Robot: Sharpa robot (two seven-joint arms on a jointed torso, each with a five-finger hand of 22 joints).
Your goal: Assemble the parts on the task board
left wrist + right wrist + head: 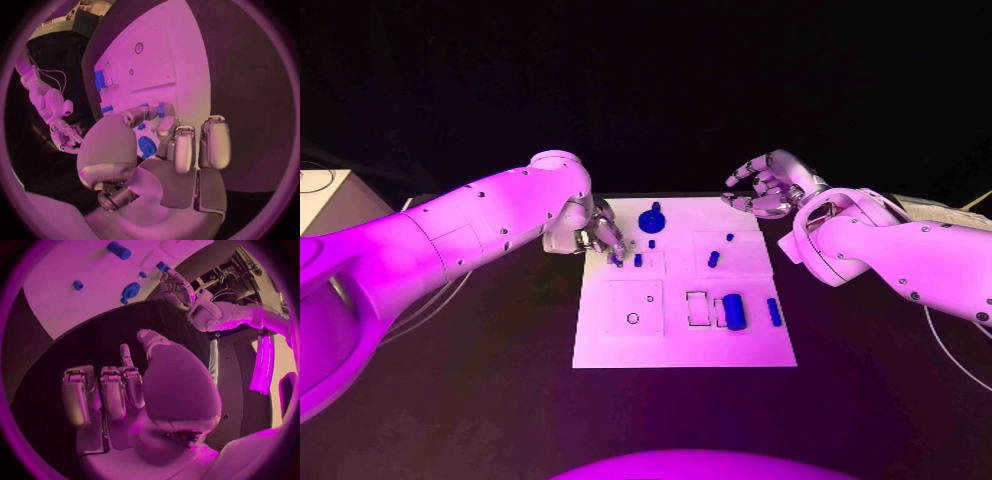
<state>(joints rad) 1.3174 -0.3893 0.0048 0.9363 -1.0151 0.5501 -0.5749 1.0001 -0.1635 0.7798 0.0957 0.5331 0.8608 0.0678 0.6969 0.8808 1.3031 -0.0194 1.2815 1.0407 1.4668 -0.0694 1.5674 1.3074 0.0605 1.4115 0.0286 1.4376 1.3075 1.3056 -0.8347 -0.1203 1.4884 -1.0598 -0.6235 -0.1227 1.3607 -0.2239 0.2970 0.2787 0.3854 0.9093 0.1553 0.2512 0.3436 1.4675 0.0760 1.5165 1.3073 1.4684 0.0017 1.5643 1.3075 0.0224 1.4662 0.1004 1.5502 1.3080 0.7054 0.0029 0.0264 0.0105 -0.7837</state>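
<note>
Tabletop (473, 400) carries the white board (678, 345) at its middle, with blue parts spread over it. At the board's left edge, the left robot hand (599, 236) is lowered with its fingertips on a small blue peg (616, 260); the left wrist view shows a blue piece at the tip of the thumb and a finger, so the hand is judged to be pinching it, probably to seat it in the nearby socket. Just right of that hand, a second short peg (638, 260) stands in the board, and a round blue knob (652, 220) sits near the far edge. Further right lie another peg (714, 259), then a large blue cylinder (733, 311) and a thin pin (773, 312) in the near row, apparently staged for later steps. Beyond the board's far right corner, the right robot hand (764, 186) hangs above the tabletop, fingers loosely curled and apart, holding nothing, clear of the working hand.
</note>
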